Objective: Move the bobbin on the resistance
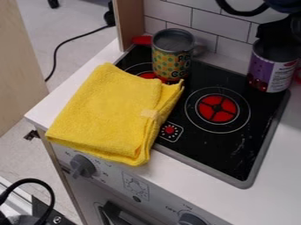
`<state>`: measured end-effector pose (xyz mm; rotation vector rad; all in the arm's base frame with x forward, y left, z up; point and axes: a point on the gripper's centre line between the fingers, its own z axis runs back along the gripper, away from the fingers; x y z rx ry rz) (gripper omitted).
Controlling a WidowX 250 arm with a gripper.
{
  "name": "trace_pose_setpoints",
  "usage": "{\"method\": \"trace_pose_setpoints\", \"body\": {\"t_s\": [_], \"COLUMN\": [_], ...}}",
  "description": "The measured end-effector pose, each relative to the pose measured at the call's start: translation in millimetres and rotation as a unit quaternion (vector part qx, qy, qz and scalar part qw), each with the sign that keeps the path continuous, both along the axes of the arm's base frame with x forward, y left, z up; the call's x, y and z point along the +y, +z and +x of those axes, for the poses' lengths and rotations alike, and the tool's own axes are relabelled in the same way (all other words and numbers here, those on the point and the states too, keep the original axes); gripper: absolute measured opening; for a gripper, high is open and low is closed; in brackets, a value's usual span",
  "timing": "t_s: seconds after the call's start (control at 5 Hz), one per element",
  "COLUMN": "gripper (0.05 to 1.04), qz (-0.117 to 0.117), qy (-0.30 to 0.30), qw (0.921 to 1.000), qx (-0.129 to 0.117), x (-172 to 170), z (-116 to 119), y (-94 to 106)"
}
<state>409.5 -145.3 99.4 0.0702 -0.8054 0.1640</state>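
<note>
In the camera view, the gripper [275,40] is at the upper right, right at the top of the purple can [270,70], which is probably what the task calls the bobbin. Dark on dark up there, so I cannot tell whether the gripper is apart, together or clamped on the rim.

The red burner [217,108], the likely goal, lies below and to the left of the gripper. A shallow or one-sided hold could let the can swing or slip on the way; too low a carry could catch its base on the stovetop [220,151] and tip it. Letting go off-centre would leave it outside the ring. Farther left of the gripper, the patterned can [171,59] could be knocked by a wide swing, and the yellow cloth [106,110], lying over the stovetop's edge, could snag or tilt a can set down too far over.
</note>
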Motion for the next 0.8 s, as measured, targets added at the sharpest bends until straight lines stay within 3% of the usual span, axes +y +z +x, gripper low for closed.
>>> {"method": "trace_pose_setpoints", "body": {"t_s": [0.2, 0.4, 0.8], "gripper": [0.999, 0.999, 0.999], "qz": [0.029, 0.019, 0.025], "qy": [0.032, 0.049, 0.069], "qw": [0.999, 0.9979, 0.9944], "qx": [0.014, 0.037, 0.076], "x": [2, 2, 10], "z": [5, 1, -13], "y": [-6.3, -7.5, -11.6]}}
